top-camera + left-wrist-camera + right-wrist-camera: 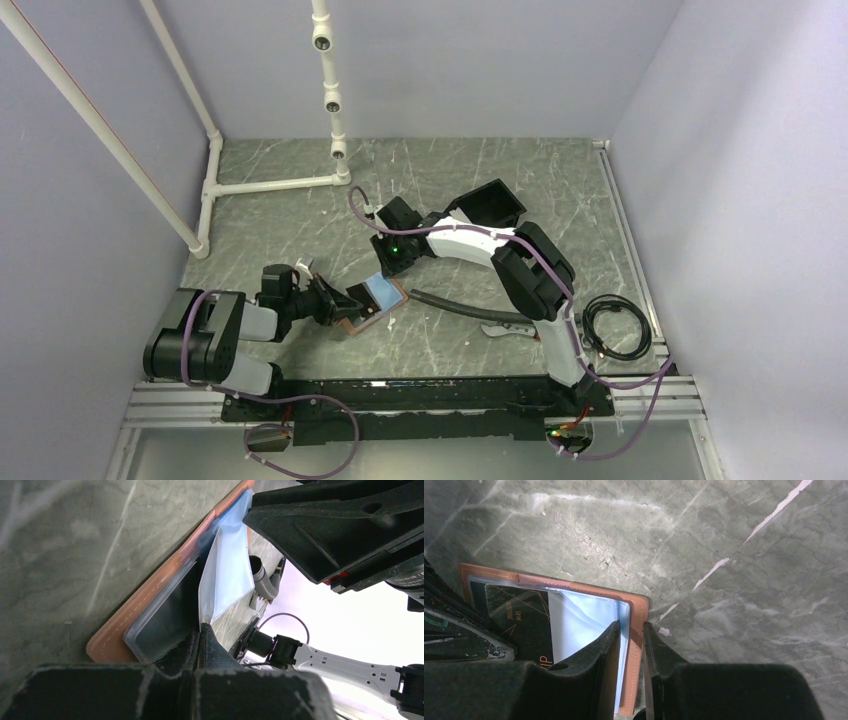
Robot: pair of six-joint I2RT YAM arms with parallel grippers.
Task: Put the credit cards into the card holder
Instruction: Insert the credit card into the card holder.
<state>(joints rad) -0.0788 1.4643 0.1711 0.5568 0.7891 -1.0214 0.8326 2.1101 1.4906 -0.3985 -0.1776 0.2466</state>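
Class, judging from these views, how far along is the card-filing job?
Done: one dark card sits inside the open card holder. In hand: the fingers of the right gripper clamp its tan edge; the left gripper, shut, pinches something, card or sleeve unclear. Left: seating that piece; other cards are not in view.

The card holder [385, 296] lies open on the table [300, 220], left gripper [201, 632] at its left edge, right gripper [631, 630] at its far edge, a credit card [519, 625] inside, a hose [450, 303] to its right
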